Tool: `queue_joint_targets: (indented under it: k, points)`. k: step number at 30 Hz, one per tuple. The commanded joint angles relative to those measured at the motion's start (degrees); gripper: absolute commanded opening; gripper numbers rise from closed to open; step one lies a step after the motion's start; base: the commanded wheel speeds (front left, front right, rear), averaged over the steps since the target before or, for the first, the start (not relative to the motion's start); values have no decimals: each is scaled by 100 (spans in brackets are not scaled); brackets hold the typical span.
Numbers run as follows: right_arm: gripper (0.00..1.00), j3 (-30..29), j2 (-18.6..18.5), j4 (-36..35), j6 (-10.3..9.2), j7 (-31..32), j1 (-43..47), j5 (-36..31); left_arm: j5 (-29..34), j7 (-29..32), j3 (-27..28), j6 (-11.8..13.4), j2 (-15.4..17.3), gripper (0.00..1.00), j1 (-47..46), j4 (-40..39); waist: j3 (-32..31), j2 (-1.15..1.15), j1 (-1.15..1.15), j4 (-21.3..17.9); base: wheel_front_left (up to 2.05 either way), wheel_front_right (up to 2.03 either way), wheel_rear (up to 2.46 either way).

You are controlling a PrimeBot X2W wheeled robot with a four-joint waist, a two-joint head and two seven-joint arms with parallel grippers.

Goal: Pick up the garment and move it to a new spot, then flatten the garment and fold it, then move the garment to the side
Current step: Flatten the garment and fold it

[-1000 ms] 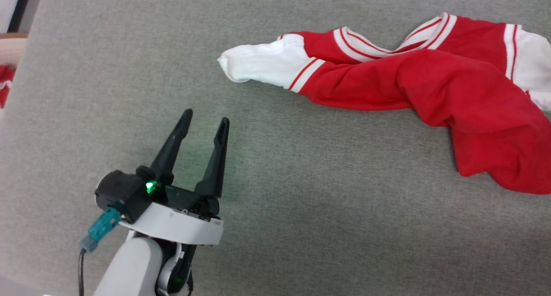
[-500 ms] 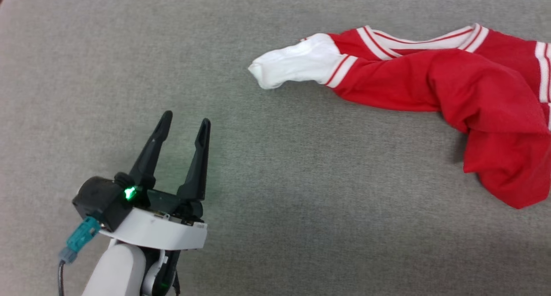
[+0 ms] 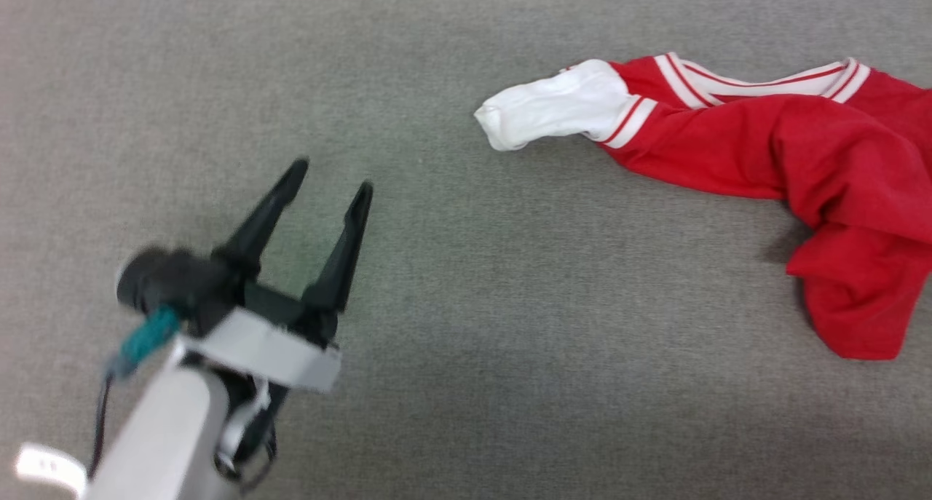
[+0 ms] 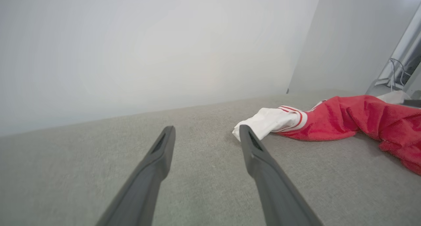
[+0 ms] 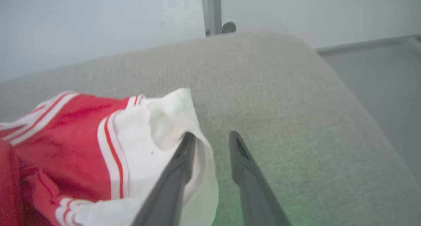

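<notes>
- Since half a second ago my head camera has swung, so the whole scene is sitting further right. The left pincer [image 3: 331, 177] is now blurred and leaning more to the right.
- The left pincer is hovering with its fingers spread wide and nothing between them.
- The red T-shirt [image 3: 801, 143] is lying crumpled on the grey fabric surface [image 3: 510, 340], ahead and to the right of the left pincer and well apart from it.
- Its near white sleeve [image 3: 553, 110] is pointing toward that pincer.
- In the right wrist view, the right pincer [image 5: 212, 135] is showing a narrow gap, with an edge of white sleeve between the fingers.
- The far white sleeve [image 5: 148, 137] is lying around that view's left finger, its edge reaching in between the two.
</notes>
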Motion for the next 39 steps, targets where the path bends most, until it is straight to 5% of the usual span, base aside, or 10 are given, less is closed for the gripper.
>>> queue_joint_targets:
  k: [1,7,11,17,22,28,39]
  points:
    - [100,-151,80,-104,-9,-358,43,-152,-14,232,-188,-31,221,100,-419,65,-80,0,0,-122,0,0,0]
    - [100,-61,525,-906,-9,-1448,371,-539,-584,1359,-1193,-33,910,100,-1848,408,-156,0,0,-600,0,0,0]
    - [100,256,802,-1589,-9,-1867,582,-577,-1392,2682,-1781,-34,1046,100,-2844,1080,-149,0,0,-1005,0,0,0]
    - [100,469,1043,-2085,-9,-2007,728,-593,-2657,4624,-2067,-35,705,100,-4003,2220,-50,0,0,-1420,0,0,0]
    - [100,727,1159,-2389,-9,-2067,754,-576,-3028,5940,-2233,104,215,100,-5020,3321,98,0,0,-1778,0,0,0]
    - [100,967,1325,-2489,-9,-2114,625,-566,-2861,6538,-2550,154,-126,100,-5686,4263,219,0,0,-2124,0,0,0]
    - [100,1149,1426,-2415,-9,-2156,538,-571,-2616,6411,-2916,7,-146,100,-5990,5192,295,0,0,-2341,0,0,0]
